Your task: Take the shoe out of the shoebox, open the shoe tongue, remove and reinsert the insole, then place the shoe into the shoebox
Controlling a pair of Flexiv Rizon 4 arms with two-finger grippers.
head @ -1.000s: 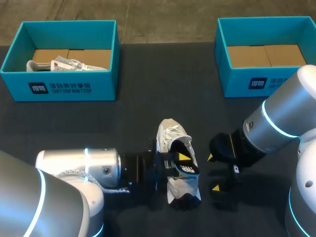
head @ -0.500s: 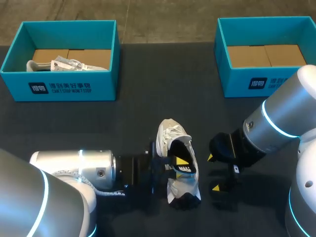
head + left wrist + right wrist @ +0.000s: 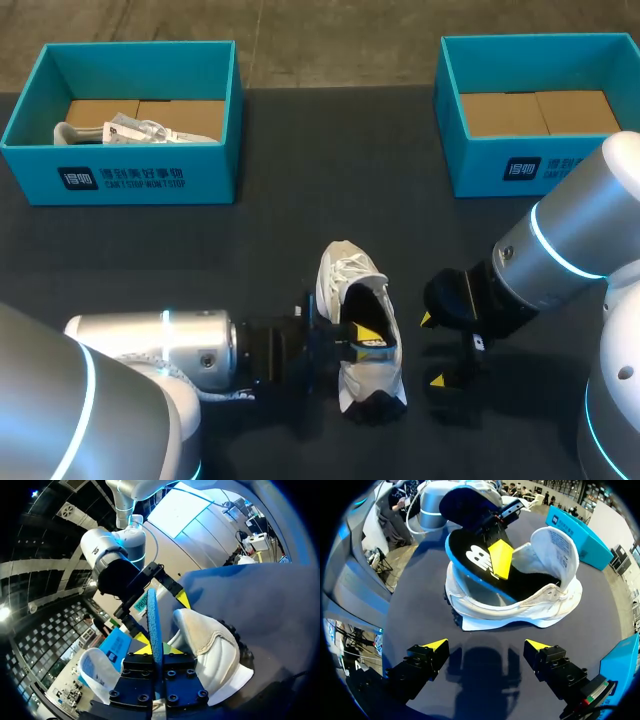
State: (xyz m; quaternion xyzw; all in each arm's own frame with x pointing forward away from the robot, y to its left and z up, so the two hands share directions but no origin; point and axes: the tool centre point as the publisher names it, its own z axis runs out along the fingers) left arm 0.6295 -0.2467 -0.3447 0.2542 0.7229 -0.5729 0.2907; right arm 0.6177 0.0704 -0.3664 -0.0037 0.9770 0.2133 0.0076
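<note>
Shoe point(image 3: 352, 285): white, out of any box, on its sole near the middle of the table point(image 3: 300, 220), close to the near edge.
Axis: long axis from near edge to far edge, toe end far and leaning slightly left, heel end near.
Tongue point(image 3: 555, 542): folded up and forward over the toe end, inner side showing.
Insole point(image 3: 475, 560): black top, blue edge; front part down inside the shoe, heel part raised out of the opening.
Left gripper point(image 3: 156, 647): clamped on the raised insole, one yellow tip on each face, reaching in from the shoe's left side.
Right gripper point(image 3: 486, 647): fingers spread wide, nothing between them, just beside the shoe's right side, not touching.
Writing on shoe: white logo on the insole's top; printed label inside the tongue, too small to read.
Left shoebox point(image 3: 130, 180): teal, far left corner, well apart from the shoe; second shoe point(image 3: 130, 130), pale, lying inside.
Right shoebox point(image 3: 530, 165): teal, far right corner, brown cardboard floor showing.
Writing on boxes: dark logo block and dark lettering on each front wall.
</note>
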